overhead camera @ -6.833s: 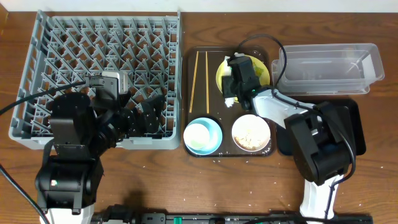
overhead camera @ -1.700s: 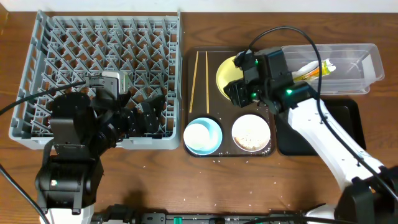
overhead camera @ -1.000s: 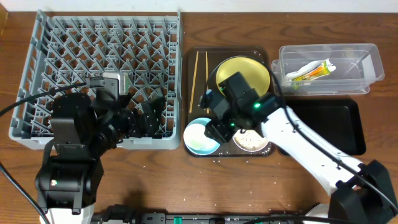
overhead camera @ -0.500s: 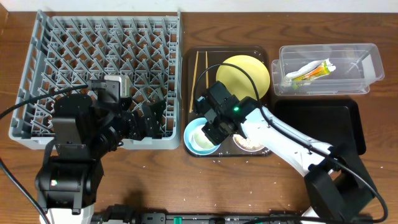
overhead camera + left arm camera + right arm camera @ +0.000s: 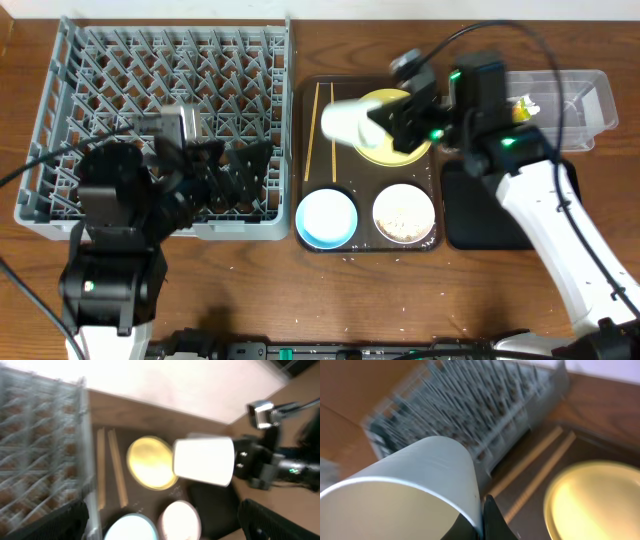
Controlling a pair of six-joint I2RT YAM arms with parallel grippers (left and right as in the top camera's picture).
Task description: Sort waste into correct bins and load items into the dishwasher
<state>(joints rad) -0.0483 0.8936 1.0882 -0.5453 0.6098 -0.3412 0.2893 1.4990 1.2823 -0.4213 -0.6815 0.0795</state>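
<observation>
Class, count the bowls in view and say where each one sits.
2. The blue bowl sits at the tray's near left corner; the white bowl, holding rice, sits to its right. The cup in the right gripper is not a bowl. No others appear hidden.

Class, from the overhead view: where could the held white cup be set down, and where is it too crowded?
The dish rack is free in its back and left rows; the left gripper hangs over its near right corner. The black tray looks bare. The brown tray is crowded: chopsticks, yellow plate, blue bowl, white bowl.
</observation>
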